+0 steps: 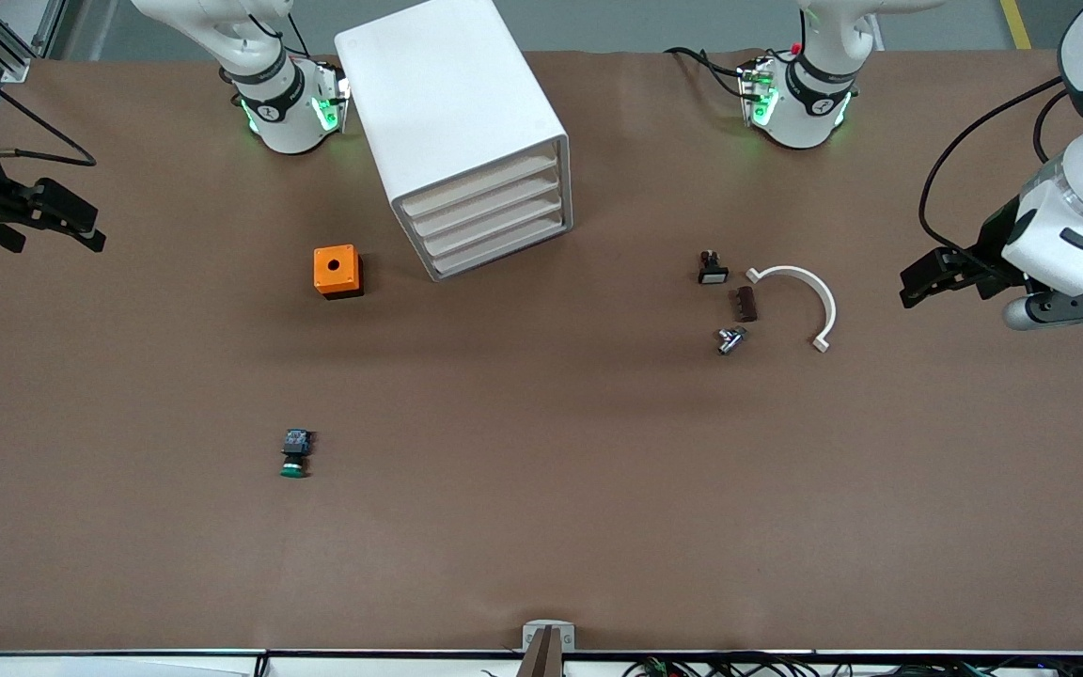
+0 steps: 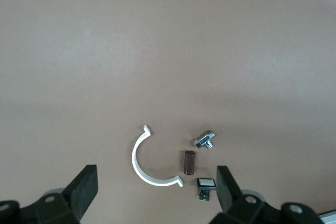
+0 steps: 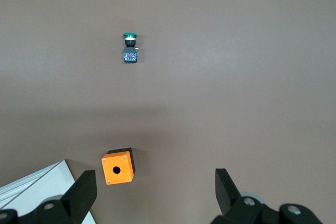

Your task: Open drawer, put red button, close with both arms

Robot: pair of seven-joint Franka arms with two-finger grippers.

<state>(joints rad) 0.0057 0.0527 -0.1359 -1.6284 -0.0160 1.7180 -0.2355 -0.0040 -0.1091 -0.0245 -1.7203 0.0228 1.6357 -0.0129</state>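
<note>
Two grippers hang with jaws wide apart and empty. The left gripper (image 1: 922, 280) is over the table (image 1: 541, 527) at three o'clock in the front view, and the right gripper (image 1: 57, 218) is over it at nine to ten o'clock.

The cabinet (image 1: 452, 103) stands at about twelve o'clock. It is a smooth, white, sharp-cornered block, probably plastic. Its four shallow drawers (image 1: 490, 218) are all shut, with flat pale fronts and no handles that we can make out.

We see no red button in any view. The only mushroom cap is on the green button (image 1: 294, 455) at eight o'clock, which has a dark body and a blue rear block.

At two to three o'clock lies a cluster of small parts:
- a switch (image 1: 713, 269) with a flat white cap
- a brown block (image 1: 745, 304)
- a shiny metal fitting (image 1: 730, 339)
- a thin white half-ring (image 1: 797, 287)

The orange box (image 1: 337, 271), matte with a round hole on top, sits at ten o'clock.

The main risk, as we judge it, is picking the wrong part. The green button matches the target in everything but cap colour. The fronts are slick and the gaps between drawers are narrow, so a fingertip could slip or catch the neighbouring drawer. A hard pull could drag the whole cabinet across the smooth brown covering unless the other arm braces it. A button this small, with a rounded cap, could also roll or squirt out of the pads.
</note>
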